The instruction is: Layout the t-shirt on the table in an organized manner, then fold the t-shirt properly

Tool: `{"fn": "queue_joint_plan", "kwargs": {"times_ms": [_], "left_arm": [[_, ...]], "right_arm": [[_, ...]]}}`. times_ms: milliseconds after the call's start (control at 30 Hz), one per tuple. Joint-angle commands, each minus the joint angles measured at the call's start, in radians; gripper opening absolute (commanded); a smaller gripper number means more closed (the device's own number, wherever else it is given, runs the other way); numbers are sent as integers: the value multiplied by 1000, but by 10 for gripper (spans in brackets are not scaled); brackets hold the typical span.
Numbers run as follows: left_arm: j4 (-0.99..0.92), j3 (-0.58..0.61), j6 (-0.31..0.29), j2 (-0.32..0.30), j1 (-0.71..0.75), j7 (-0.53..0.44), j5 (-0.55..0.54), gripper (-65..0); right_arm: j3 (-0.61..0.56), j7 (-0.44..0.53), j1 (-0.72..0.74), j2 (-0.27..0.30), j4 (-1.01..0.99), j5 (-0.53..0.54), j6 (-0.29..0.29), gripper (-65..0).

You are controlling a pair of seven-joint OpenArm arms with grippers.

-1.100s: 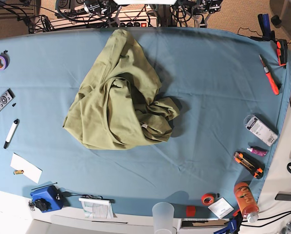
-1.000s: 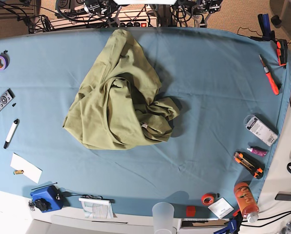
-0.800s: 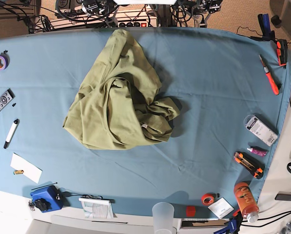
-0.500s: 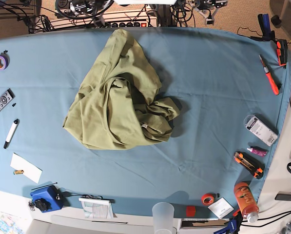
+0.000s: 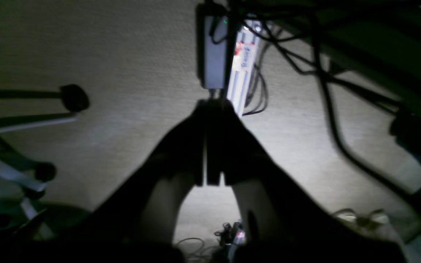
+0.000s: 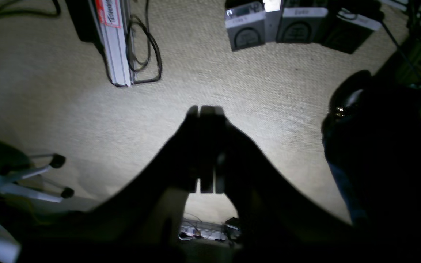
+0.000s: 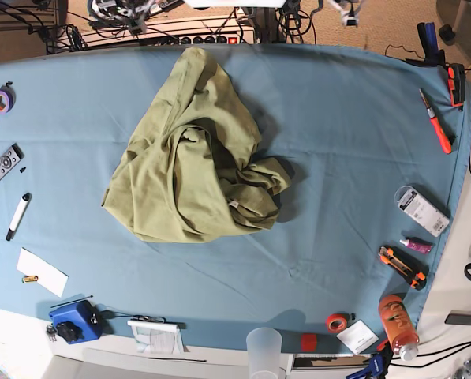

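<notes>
Left wrist view: we find the left end effector (image 5: 210,146) pressed together, holding nothing, above carpeted floor (image 5: 122,54).

Right wrist view: we find the right end effector (image 6: 207,149) likewise pressed together and empty, over the same carpet.

Base view: we note the t-shirt (image 7: 192,158) crumpled at bench (image 7: 353,142) centre, slightly toward 11 o'clock; a marker (image 7: 18,215) lies at 9 o'clock.

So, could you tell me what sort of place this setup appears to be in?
Probably a robotics lab or workshop: a cloth-covered table holds a crumpled t-shirt, its edges are cluttered with tools such as a utility knife and tape roll, and cables run over the carpet behind.
</notes>
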Motion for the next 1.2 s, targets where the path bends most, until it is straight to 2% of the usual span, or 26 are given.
{"fn": "queue_joint_plan", "kwargs": {"times_ms": [0,100,200,333,433,567,667,800,1067,1167], "left_arm": [[39,-1,-23,-13,31,-7,-3,-650],[154,-1,-96,-33,101,20,-5,-650],[282,-1,-134,-48,173,80,-47,-650],[468,-1,-134,-54,278,172,-122,-650],[612,-1,-134,-54,360,253,-186,-650],[796,-1,-134,-54,462,316,-195,-650],[926,-2,-132,-54,527,361,-195,-650],[1087,-2,-131,-54,594,426,-195,-650],[1373,-2,-130,-54,642,541,-195,-650],[1469,-2,-130,-54,642,574,-195,-650]], "right_arm": [[2,-6,-26,28,50,13,3,-650],[3,-34,-114,71,202,43,3,-650],[3,-63,-199,107,348,45,1,-650],[11,-127,-300,137,521,44,-10,-650],[51,-158,-377,138,640,45,-21,-650],[123,-172,-475,138,796,45,-21,-650],[188,-243,-535,138,916,55,-21,-650],[286,-374,-592,138,1074,141,-20,-650],[462,-533,-637,138,1379,283,2,-650],[507,-559,-637,138,1484,337,19,-650]]}}
